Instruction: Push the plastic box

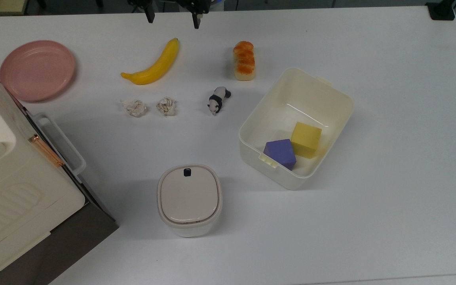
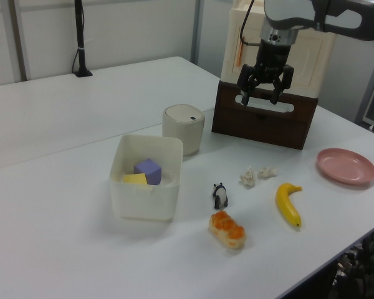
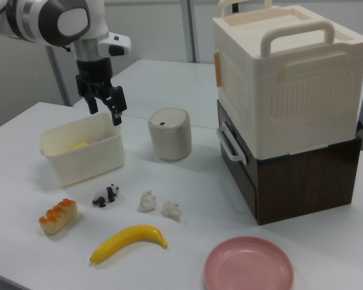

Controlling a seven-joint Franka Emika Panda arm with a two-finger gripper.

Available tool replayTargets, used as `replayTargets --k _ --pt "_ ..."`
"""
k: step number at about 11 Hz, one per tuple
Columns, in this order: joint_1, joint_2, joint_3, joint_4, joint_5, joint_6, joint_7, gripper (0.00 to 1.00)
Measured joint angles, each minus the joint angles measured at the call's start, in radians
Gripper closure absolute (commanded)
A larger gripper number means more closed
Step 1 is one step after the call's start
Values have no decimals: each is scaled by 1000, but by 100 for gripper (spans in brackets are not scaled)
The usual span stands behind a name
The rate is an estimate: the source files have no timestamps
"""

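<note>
Here, the hand hangs empty above the bench, its 2 fingers spread apart; well off to one side sits the plastic box, holding 2 blocks, purple and yellow.

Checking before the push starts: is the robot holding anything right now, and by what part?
Nothing is held. The gripper hangs in the air with its jaws open and empty, apart from the plastic box on the table.

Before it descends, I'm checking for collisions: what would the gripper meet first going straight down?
Probably bare table between the banana and the bread. The open gripper hangs high and points down, so depth is unclear; the banana's tip may lie close.
</note>
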Motion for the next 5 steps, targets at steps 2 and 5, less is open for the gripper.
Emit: replayTargets --k 2,5 --pt "17 12 -14 4 0 0 0 0" --pt "18 25 -14 22 0 0 0 0"
